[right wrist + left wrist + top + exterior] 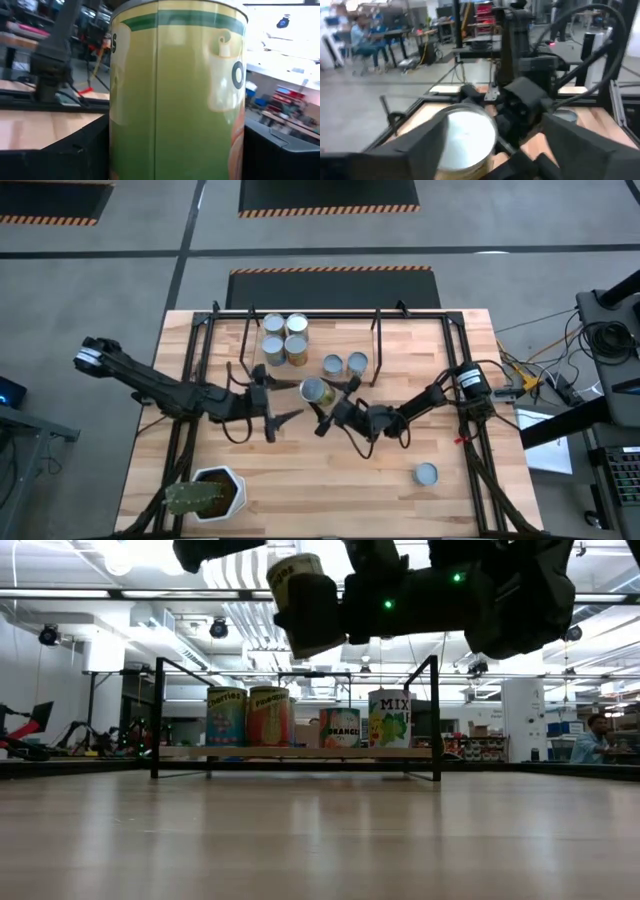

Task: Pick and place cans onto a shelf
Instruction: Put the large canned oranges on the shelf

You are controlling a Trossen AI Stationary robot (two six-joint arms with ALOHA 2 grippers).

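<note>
My right gripper (328,404) is shut on a can with a green and yellow label (314,390), held high over the middle of the table (303,602). My left gripper (274,402) is open just to the can's left. Its fingers (415,150) stand apart on either side of the can's silvery top (465,135), and I see no touch. The light-wood shelf (405,330) stands at the far side on black rod legs (437,720). Several cans (284,338) stand on their bases on it. One more can (426,473) stands on the table at the near right. My right gripper pinches the can's round side wall (175,100) between its two fingers (75,150), one on each side. The fingers come about level from the table's right. The can is lifted clear of the table and tilted (303,602), its top toward the left arm.
A white hexagonal plant pot (218,492) with a cactus stands at the near left corner. Black frame rails (190,380) run along the table's left and right sides. Bare wood lies between the arms and the near edge (330,490). People sit in the room beyond (362,40).
</note>
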